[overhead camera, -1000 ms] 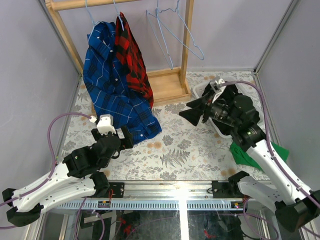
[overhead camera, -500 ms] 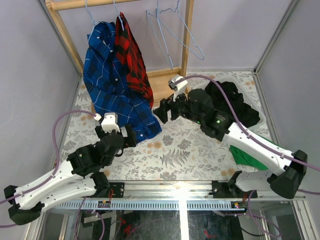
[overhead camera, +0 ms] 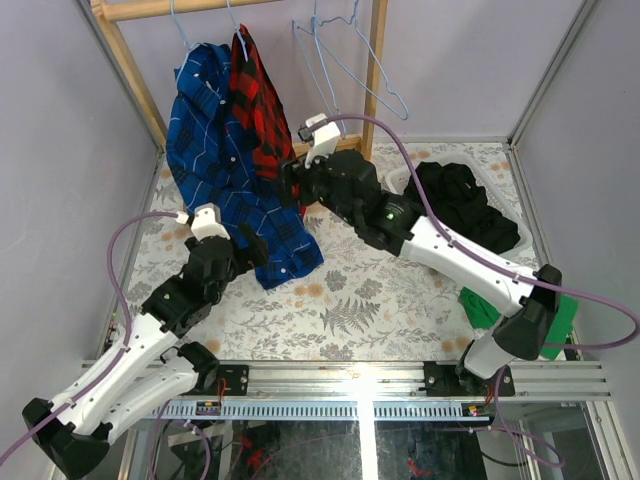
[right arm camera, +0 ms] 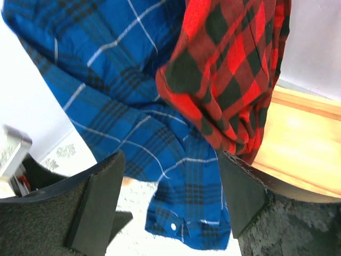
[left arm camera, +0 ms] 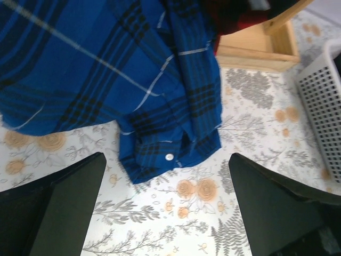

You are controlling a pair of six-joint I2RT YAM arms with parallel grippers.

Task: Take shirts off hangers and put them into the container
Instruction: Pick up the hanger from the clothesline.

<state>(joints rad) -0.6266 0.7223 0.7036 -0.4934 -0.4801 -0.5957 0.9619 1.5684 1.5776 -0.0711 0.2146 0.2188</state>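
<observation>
**Both end effectors open at the hanging shirts**

Near right, a green cloth [overhead camera: 562,312] lies partly under the right arm [overhead camera: 470,262]. The left end effector [left arm camera: 164,160] gapes wide and empty over the hem of the blue plaid shirt [overhead camera: 225,150], which trails onto the desk [overhead camera: 370,300]. The right end effector [right arm camera: 170,154], open and empty, faces the lower edge of the red-and-black shirt [overhead camera: 262,110], with the base of the wooden rack [overhead camera: 372,80] just behind. Right of it, black shirts [overhead camera: 465,205] fill the white basket [left arm camera: 319,106]. Far rail: two bare hangers [overhead camera: 325,95].

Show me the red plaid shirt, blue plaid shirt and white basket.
red plaid shirt [overhead camera: 262,110], top view, mid body.
blue plaid shirt [overhead camera: 212,150], top view, front panel.
white basket [left arm camera: 319,101], left wrist view, lattice wall.
</observation>
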